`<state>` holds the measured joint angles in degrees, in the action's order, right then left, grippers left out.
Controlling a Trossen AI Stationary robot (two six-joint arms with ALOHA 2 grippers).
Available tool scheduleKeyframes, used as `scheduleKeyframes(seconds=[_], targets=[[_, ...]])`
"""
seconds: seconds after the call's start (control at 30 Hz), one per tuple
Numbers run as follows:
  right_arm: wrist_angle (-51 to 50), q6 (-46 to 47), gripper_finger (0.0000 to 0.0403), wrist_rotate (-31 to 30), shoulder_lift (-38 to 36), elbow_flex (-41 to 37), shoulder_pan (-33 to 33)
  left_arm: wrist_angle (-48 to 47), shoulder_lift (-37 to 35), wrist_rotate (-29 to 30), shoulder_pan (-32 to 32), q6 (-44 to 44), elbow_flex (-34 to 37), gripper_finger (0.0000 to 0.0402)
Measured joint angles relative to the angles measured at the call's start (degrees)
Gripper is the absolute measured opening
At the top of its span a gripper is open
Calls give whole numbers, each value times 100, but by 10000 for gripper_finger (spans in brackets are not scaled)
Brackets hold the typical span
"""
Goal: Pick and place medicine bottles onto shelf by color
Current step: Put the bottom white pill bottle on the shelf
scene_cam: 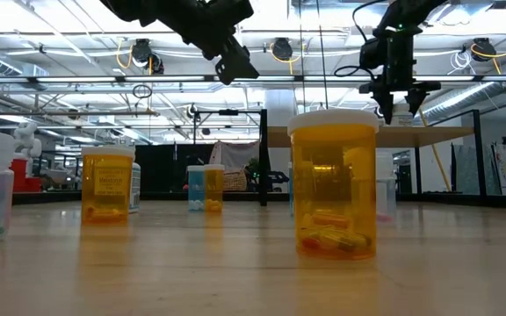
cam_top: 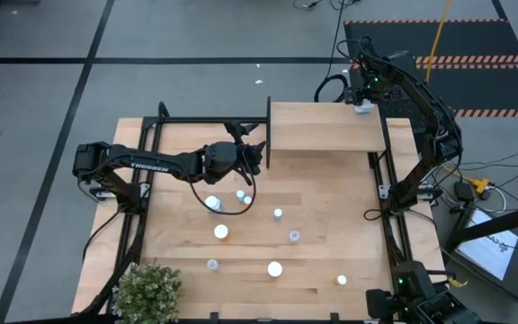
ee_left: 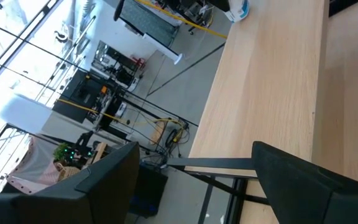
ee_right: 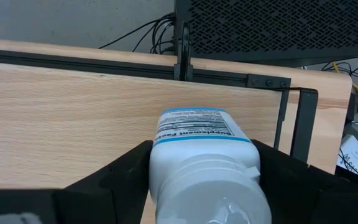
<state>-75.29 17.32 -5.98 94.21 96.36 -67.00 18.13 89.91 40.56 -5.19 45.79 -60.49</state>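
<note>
Two dark robot arms work over a light-wood counter (cam_top: 322, 193). The right pincer (cam_top: 364, 101) hangs above the far right corner of the raised light-wood shelf (cam_top: 326, 126), clenched on a white bottle with a white cap (ee_right: 204, 165); its wrist view shows the two dark fingers (ee_right: 120, 174) pressed against either side of the bottle, with the shelf's wood just beneath and the shelf's black frame beyond. The left pincer (cam_top: 255, 155) hovers beside the shelf's thin black upright edge (cam_top: 269, 133), at the shelf's left end; its fingers (ee_left: 303, 180) are spread apart with nothing between them.

On the counter below and nearer than the left pincer stand the remaining small white-capped bottles, scattered well apart: a cluster of three close under it (cam_top: 212, 202) (cam_top: 240, 193) (cam_top: 247, 200), others farther toward the near edge (cam_top: 278, 213) (cam_top: 221, 231) (cam_top: 294, 237) (cam_top: 212, 265) (cam_top: 275, 268) (cam_top: 341, 280). The low view shows an orange bottle holding pills (scene_cam: 334, 186) closest, another orange one (scene_cam: 107, 184) to its side. A green potted plant (cam_top: 147, 290) sits at the near left corner.
</note>
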Motion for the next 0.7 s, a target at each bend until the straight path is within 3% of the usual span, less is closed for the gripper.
scheduleKeyframes(seconds=[0.7], targets=[[289, -87, 265, 26, 20, -297, -2, -9, 0, -2, 2, 16, 0, 310]])
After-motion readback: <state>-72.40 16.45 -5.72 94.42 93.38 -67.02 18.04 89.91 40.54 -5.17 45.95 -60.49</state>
